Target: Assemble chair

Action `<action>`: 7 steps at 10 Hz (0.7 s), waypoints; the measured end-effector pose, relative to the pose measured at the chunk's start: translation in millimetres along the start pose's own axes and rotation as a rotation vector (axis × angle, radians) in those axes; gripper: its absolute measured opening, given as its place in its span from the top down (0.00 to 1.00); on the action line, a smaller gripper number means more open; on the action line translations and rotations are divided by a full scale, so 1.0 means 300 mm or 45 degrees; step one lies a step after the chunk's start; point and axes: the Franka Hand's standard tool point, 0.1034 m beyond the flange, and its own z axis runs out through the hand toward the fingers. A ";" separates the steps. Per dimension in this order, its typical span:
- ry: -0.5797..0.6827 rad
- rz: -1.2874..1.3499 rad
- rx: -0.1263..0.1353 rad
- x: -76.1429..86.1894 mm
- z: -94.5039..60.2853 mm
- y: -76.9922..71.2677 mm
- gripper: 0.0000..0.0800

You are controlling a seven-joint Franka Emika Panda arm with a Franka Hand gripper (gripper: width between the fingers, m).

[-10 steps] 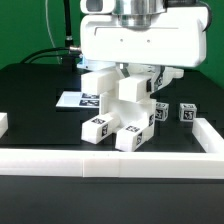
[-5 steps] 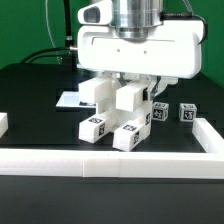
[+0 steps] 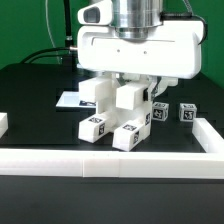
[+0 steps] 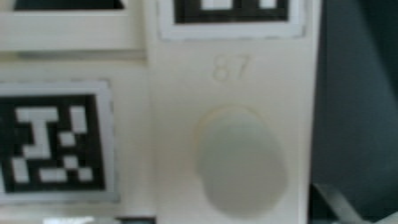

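Bright even light; blurred wrist view

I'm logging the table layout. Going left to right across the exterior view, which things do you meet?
marker board → tagged leg → second tagged leg → small cube → second small cube

Exterior view count. Small cubes: 2 (cube A [image 3: 160,112], cube B [image 3: 186,113]). Square legs lying down: 2 (leg A [image 3: 95,127], leg B [image 3: 128,137]). Upper legs, also lying level: 2 (leg C [image 3: 100,93], leg D [image 3: 131,98]). Marker board [image 3: 70,100]: 1. Wrist view count. Tags: 2, both cropped (tag A [image 4: 50,135], tag B [image 4: 228,10]). Oval recess [image 4: 237,160]: 1.
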 end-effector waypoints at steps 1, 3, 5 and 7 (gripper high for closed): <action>0.000 -0.005 0.000 0.001 0.000 0.002 0.34; 0.001 -0.015 0.000 0.005 -0.001 0.006 0.20; 0.002 -0.016 0.000 0.007 -0.002 0.007 0.19; 0.004 -0.017 0.001 0.012 -0.005 0.009 0.19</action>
